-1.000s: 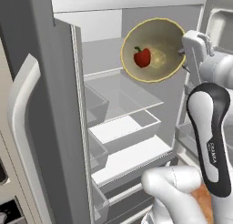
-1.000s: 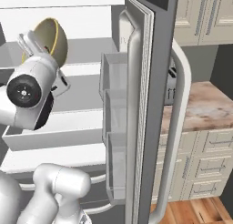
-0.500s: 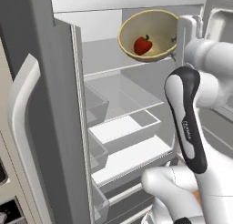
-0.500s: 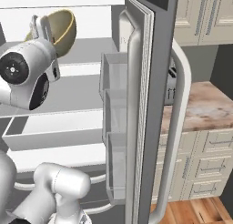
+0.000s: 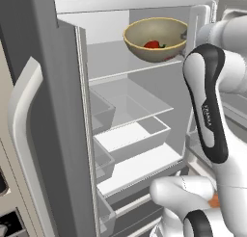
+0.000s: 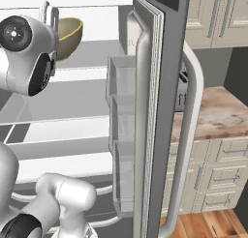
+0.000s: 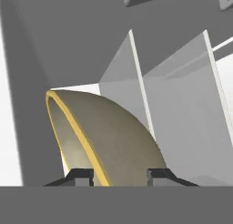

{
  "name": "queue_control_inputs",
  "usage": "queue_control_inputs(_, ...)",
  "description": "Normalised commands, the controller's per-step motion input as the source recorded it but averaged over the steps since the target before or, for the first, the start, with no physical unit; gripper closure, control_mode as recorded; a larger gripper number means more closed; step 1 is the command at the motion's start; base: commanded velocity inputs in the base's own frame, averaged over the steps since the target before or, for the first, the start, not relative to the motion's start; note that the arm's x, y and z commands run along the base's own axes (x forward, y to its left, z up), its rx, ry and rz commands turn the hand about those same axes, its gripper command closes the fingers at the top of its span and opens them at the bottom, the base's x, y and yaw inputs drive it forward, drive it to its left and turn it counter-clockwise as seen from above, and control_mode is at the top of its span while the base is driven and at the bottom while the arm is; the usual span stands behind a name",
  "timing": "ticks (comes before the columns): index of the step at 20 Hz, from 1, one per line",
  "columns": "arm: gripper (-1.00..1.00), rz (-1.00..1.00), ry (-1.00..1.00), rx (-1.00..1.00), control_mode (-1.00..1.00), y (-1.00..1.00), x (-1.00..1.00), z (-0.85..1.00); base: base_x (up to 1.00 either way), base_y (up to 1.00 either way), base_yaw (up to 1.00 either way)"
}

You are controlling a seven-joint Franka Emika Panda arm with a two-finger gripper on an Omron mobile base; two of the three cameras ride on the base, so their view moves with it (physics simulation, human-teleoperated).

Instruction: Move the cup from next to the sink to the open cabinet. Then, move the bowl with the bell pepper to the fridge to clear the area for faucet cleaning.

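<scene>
While the fridge (image 5: 144, 135) stands open with both doors swung wide, 1 tan bowl (image 5: 155, 38) hangs near its top, above the highest glass shelf (image 5: 130, 70), held almost level by the gripper (image 7: 117, 175) at its right rim. Inside the bowl lies 1 red bell pepper (image 5: 153, 44). From the hand view, the 2 dark fingertips (image 7: 80, 176) straddle the bowl's yellow rim, 1 on the inside and 1 on the outside, clamped on it. Below the bowl, the left base view shows 3 shelf levels and 1 clear drawer (image 5: 135, 135). From the right base view, the right door (image 6: 160, 111) carries 3 clear bins (image 6: 121, 135) stacked vertically.
</scene>
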Motion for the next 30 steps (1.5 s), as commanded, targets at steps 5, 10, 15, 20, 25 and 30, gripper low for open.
queue_control_inputs(5, 1.0, 0.01, 0.0, 0.08, -1.0, 0.38, 0.07, -0.56, 0.0, 0.0, 0.0)
queue_control_inputs(10, 1.0, 0.0, 0.0, 0.24, -1.0, 0.55, 0.62, -0.04, 0.0, 0.0, 0.0)
queue_control_inputs(15, 1.0, 0.0, 0.04, 0.23, -1.0, 0.62, 0.96, -0.14, 0.0, 0.0, 0.0)
queue_control_inputs(20, 1.0, 0.0, 0.19, 0.09, -1.0, 0.58, 1.0, -0.42, 0.0, 0.0, 0.0)
queue_control_inputs(25, 1.0, 0.0, 0.16, 0.03, -1.0, 0.49, 1.0, -0.42, 0.0, 0.0, 0.0)
queue_control_inputs(30, 1.0, 0.0, 0.08, 0.0, -1.0, 0.49, 1.0, -0.29, 0.0, 0.0, 0.0)
